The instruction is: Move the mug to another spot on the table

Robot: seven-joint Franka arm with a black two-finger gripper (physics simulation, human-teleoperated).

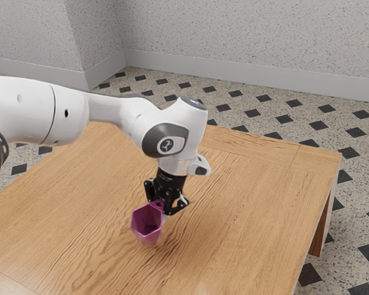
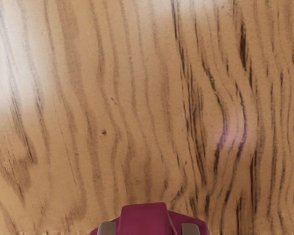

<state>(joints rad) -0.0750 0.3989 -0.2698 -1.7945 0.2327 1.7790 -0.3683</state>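
Mug (image 1: 147,225), magenta and tilted, sits under the black gripper (image 1: 166,206) in the middle stretch of the table (image 1: 264,184), nearer the edge closest to the exterior camera than the far edge, and well away from every corner. The pincer is almost closed, its fingers pinched on the mug's upper rim or handle. From the wrist, grey pads (image 2: 107,228) flank a magenta part on both sides, with bare wood grain beyond. Whether the base touches the wood or hangs just above it, I cannot tell. I judge the grasp made and the carry in hand. Next: a small lift, sideways travel to open wood, a gentle lowering, then release; in so narrow a hold the tilted mug could swing or slip
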